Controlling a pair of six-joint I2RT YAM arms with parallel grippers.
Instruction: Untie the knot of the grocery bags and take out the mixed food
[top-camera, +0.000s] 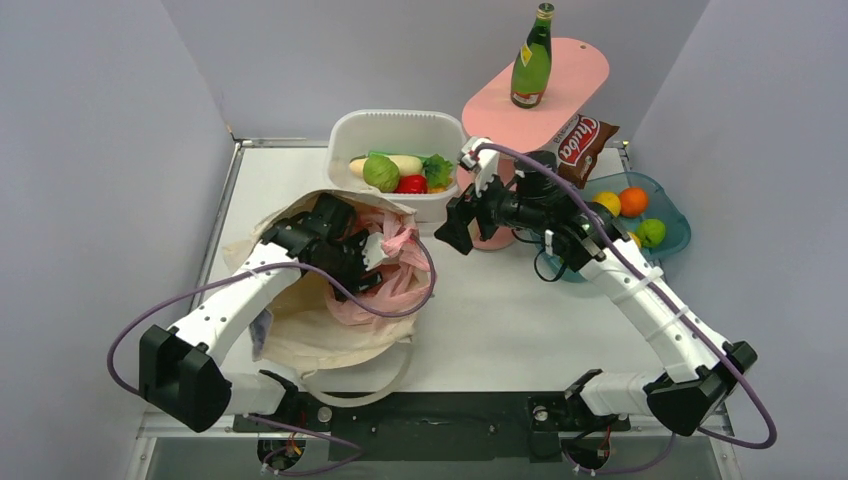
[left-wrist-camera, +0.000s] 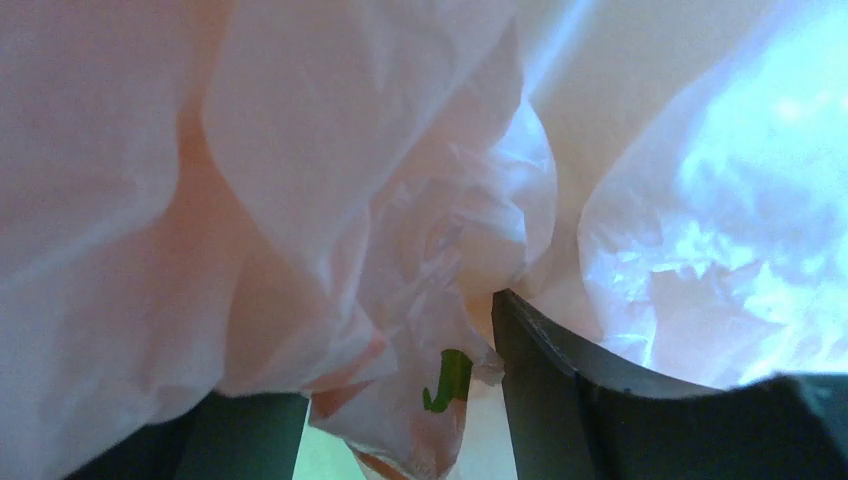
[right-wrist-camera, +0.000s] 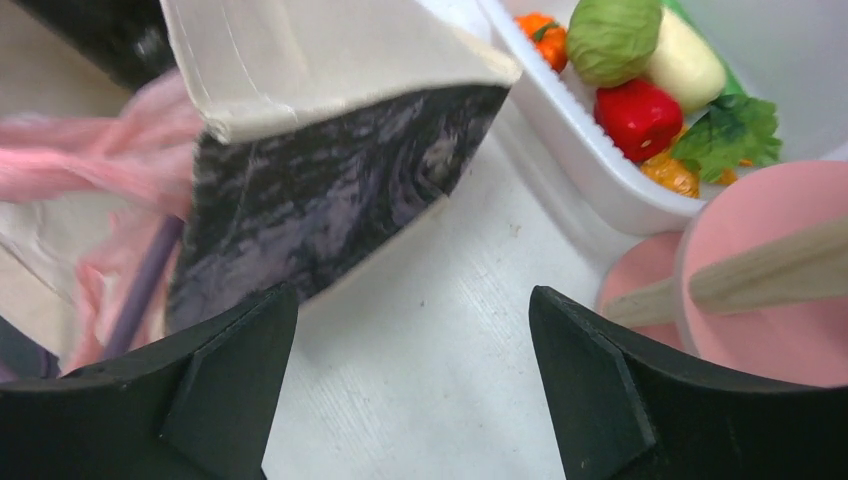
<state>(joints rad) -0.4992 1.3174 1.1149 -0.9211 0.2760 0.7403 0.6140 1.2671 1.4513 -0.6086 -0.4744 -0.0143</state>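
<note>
Pink translucent plastic carrier bag (top-camera: 398, 285) lies crumpled in the mouth of the beige canvas tote (top-camera: 320, 335), left of centre on the white surface (top-camera: 500, 320). From above, the left end effector (top-camera: 372, 252) is buried in the pink folds. Only its wrist view shows the jaws parted, a loose twist of plastic hanging between them unpinched. The right end effector (top-camera: 455, 225) hovers open and empty beside the tote, and its wrist view alone shows the tote's dark patterned patch (right-wrist-camera: 330, 190). A round green vegetable (top-camera: 381, 173), long white radish (top-camera: 405, 162) and leafy green (top-camera: 438, 172) lie in the white plastic tub (top-camera: 395, 120). The green glass bottle (top-camera: 531, 65) stands on the pink stand (top-camera: 578, 80), the dark brown crisp packet (top-camera: 580, 145) beside it
</note>
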